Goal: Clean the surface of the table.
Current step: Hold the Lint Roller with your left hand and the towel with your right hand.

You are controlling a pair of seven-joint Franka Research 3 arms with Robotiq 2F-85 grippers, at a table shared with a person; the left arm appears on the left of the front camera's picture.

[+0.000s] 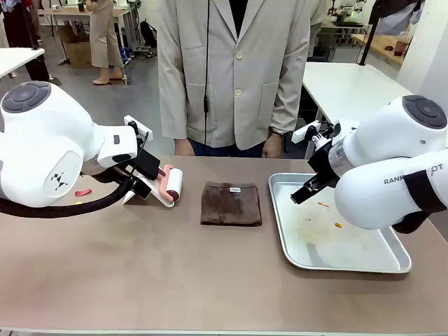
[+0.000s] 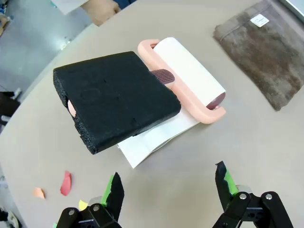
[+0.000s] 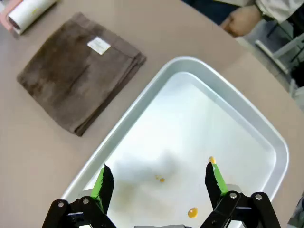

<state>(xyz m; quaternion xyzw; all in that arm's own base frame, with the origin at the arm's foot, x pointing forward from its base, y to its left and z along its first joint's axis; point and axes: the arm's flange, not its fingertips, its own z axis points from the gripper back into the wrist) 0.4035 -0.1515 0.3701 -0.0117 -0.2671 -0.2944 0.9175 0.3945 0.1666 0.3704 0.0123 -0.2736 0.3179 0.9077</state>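
The brownish-taupe table [image 1: 175,273] carries coloured paper scraps at its left: a red scrap [image 2: 66,183] and an orange scrap [image 2: 38,193], the red scrap [image 1: 83,191] also lying beside my left arm. My left gripper [image 2: 171,190] [image 1: 138,183] hangs open just short of a black foam block [image 2: 118,99], which is fitted round the handle of a pink lint roller [image 2: 187,71] [image 1: 171,185]. A folded brown cloth [image 1: 231,204] [image 3: 78,78] lies mid-table. Over a metal tray [image 1: 336,262] my right gripper [image 3: 159,183] [image 1: 302,194] is open and holds nothing.
The tray [image 3: 256,123] holds a few orange crumbs [image 3: 192,212]. A white stand holds up the roller. A person stands at the far edge, hands [image 1: 273,145] hanging by the table. The near half of the tabletop is bare apart from the tray.
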